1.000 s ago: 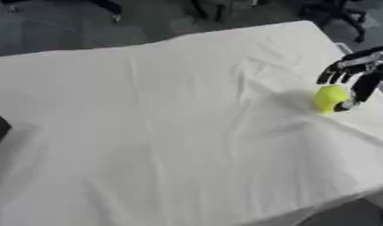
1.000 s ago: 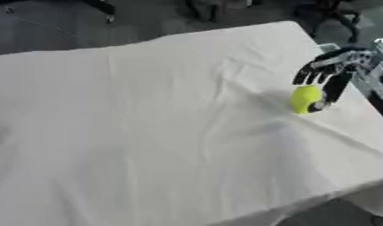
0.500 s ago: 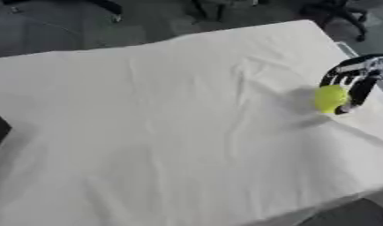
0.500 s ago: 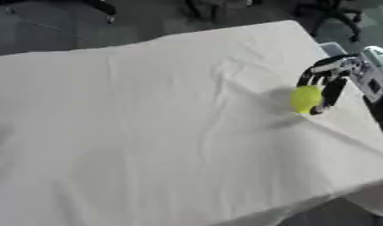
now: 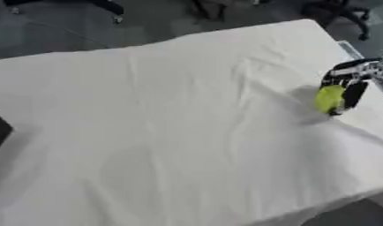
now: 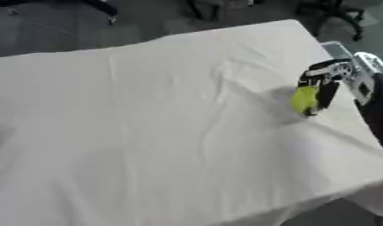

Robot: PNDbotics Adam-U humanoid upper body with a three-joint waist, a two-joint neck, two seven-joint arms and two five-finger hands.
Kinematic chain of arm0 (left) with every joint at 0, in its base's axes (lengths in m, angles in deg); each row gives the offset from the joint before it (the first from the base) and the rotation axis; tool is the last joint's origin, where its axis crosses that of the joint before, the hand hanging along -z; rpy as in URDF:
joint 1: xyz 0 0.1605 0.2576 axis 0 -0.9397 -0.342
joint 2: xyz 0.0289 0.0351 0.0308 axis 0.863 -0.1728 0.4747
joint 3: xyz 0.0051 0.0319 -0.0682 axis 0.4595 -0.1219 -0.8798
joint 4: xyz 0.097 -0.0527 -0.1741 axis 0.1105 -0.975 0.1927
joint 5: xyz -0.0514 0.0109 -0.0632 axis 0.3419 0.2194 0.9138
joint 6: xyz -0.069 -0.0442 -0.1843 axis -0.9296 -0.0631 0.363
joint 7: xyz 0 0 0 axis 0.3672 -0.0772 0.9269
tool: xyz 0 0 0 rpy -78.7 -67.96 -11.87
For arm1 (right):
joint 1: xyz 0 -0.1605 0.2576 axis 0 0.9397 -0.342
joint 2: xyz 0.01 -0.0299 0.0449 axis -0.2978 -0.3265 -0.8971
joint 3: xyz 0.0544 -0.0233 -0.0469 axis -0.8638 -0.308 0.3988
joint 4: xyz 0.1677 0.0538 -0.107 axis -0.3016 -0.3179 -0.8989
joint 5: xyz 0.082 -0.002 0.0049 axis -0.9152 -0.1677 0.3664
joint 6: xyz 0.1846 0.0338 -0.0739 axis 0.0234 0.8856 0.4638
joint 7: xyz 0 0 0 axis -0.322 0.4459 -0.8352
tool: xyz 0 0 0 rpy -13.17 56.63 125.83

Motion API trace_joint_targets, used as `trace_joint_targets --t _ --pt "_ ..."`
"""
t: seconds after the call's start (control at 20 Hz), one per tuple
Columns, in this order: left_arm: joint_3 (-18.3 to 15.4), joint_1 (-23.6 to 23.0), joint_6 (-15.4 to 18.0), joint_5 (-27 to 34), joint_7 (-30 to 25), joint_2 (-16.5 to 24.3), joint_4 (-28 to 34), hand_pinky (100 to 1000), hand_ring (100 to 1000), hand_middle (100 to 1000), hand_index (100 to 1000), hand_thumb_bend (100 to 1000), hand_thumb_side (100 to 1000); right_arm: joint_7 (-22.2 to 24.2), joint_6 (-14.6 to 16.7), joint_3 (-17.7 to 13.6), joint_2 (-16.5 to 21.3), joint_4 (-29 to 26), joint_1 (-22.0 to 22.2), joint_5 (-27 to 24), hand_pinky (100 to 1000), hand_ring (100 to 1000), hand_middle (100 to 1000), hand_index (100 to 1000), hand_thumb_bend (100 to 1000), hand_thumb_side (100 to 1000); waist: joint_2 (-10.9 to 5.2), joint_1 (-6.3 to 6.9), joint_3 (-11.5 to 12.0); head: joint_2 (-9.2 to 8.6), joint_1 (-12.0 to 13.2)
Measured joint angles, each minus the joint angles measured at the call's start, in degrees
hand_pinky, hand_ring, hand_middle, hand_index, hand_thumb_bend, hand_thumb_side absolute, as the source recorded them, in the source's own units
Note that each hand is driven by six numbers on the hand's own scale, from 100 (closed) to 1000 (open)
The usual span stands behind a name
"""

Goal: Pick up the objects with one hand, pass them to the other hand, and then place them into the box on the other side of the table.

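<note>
A table covered with a creased white cloth [image 5: 163, 132] is seen from above, tilted in the frame, with dark floor beyond its far edge. At the right side of the table, the right hand [image 6: 327, 84] is shown with its dark fingers [image 5: 354, 93] curled down around a yellow-green object [image 5: 329, 99], which is gripped between fingers and thumb. The object is blocky, with flat faces and corners; its exact kind cannot be made out. It is resting on the cloth, and a soft shadow is cast on the fabric to its left and below it. The silver and black wrist is seen entering from the right edge in the right eye view. A pale, flat-edged item [image 6: 336, 49] is partly visible at the far right edge of the table, just beyond the hand; whether it is a container, and what it might hold, cannot be determined. A dark shape [image 5: 0, 130] is cut off at the left edge of the left eye view. Chair bases [image 5: 110, 8] are visible on the floor at the far side.
</note>
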Motion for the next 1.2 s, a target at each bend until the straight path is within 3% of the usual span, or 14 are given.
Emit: trace_joint_targets --t 0.3,0.35,0.4,0.75,1.0,1.2 --pt "0.00 0.00 -0.01 0.00 0.01 -0.22 0.00 756 753 765 792 180 712 -9.14 -2.48 -0.32 -0.69 -1.54 0.03 0.86 748 635 461 484 291 100 0.00 0.00 0.31 -0.02 0.02" --pt "-0.01 0.00 -0.04 -0.01 0.04 -0.22 0.00 756 753 765 791 184 713 -9.84 -2.78 -0.57 -0.73 -2.83 0.03 0.86 744 634 463 484 208 100 0.00 0.00 0.31 -0.02 0.04" --pt "-0.01 0.00 -0.09 -0.02 0.09 -0.22 0.00 756 753 765 792 181 711 -10.27 -3.06 -0.78 -0.73 -4.40 0.02 0.83 747 633 461 484 277 100 0.00 0.00 0.30 -0.02 0.07" --pt "0.03 0.21 -0.65 -0.04 0.15 -0.21 0.08 757 754 766 795 190 708 -11.80 -4.81 -1.50 -0.48 -20.27 -0.96 -3.33 730 622 470 496 248 100 0.00 0.00 0.18 -0.02 0.55" --pt "0.92 1.60 -2.83 -0.62 0.31 -0.16 -0.10 758 755 770 810 201 704 -15.64 -6.84 1.74 -0.28 -31.23 -0.95 -7.07 719 613 487 522 207 100 0.00 -0.02 0.42 -0.28 1.35" --pt "1.77 2.25 -5.20 -1.13 0.72 -0.05 -0.38 761 757 772 814 213 695 -20.52 -8.17 5.41 -0.58 -36.60 -0.92 -10.98 715 609 483 525 162 100 0.00 -0.02 0.69 -0.67 2.40"
